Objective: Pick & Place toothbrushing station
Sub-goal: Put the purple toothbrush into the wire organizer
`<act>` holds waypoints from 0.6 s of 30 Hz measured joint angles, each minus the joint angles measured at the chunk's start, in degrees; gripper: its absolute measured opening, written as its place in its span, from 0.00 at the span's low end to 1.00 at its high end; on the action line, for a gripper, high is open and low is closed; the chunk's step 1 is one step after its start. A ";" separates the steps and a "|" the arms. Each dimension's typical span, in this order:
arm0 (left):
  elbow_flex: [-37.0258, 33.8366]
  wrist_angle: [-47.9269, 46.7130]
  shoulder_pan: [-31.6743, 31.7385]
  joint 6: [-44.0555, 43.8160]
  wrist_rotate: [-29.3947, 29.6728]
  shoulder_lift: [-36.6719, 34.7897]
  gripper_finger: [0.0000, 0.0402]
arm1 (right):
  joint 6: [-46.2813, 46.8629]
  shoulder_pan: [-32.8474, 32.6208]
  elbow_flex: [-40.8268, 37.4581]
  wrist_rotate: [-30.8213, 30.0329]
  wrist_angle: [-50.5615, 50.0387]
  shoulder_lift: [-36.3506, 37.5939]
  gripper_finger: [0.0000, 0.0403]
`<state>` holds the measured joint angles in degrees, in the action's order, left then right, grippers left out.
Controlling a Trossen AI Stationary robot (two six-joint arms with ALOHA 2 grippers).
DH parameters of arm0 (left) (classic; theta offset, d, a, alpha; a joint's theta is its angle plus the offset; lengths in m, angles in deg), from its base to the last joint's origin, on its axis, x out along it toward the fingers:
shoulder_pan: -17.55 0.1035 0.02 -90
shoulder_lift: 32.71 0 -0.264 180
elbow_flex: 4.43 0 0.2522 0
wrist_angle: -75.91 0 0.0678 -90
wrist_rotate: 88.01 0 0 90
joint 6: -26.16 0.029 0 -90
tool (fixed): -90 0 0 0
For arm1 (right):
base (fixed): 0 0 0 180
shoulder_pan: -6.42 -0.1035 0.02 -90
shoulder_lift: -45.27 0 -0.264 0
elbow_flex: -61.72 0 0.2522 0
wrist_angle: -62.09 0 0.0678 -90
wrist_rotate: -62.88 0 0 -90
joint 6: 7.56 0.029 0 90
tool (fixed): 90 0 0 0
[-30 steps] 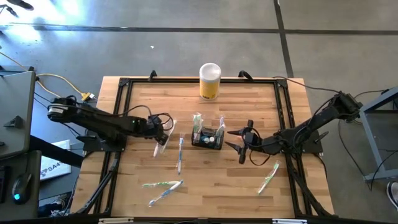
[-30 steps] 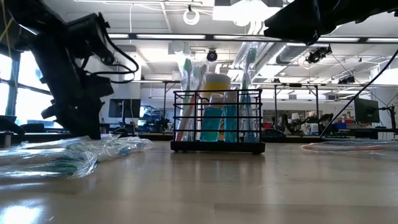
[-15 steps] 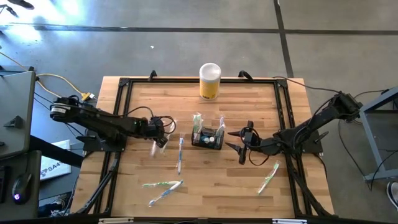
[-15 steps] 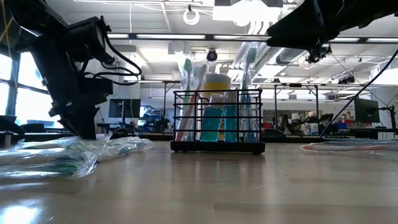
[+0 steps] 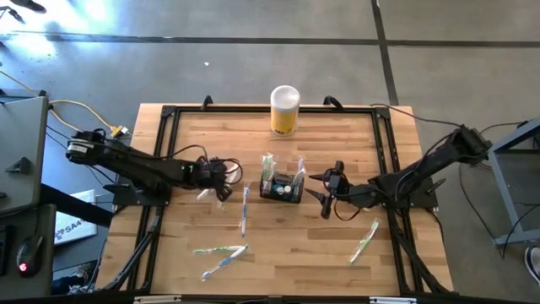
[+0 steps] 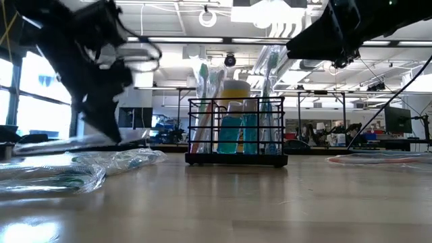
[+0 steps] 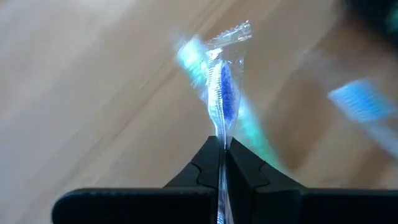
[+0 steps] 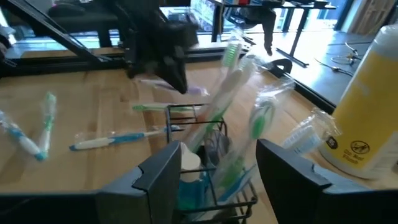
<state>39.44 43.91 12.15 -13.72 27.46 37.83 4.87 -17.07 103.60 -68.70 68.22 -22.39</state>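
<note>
Here, black wire-mesh caddy (image 5: 281,187) upright mid-tabletop (image 5: 270,262), wrapped toothbrushes standing in it, left tool (image 5: 217,173) left of the caddy, clamped on a wrapped toothbrush (image 7: 221,99), right tool (image 5: 326,190) just right of the caddy, fingers spread wide, holding nothing

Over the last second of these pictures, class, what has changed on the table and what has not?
The left tool has shut on a wrapped toothbrush and lifted it off the table, drawing slightly right. The right tool stays open beside the black wire caddy. The caddy, the yellow cylinder and the other toothbrushes have not moved.
</note>
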 joint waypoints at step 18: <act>22.88 -20.00 -20.10 3.81 20.76 -2.83 0.00 | -1.03 4.79 0.00 -0.46 3.55 -5.74 0.45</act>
<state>62.32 23.91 -7.95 -9.90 48.22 34.99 3.84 -12.28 103.60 -69.16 71.77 -28.13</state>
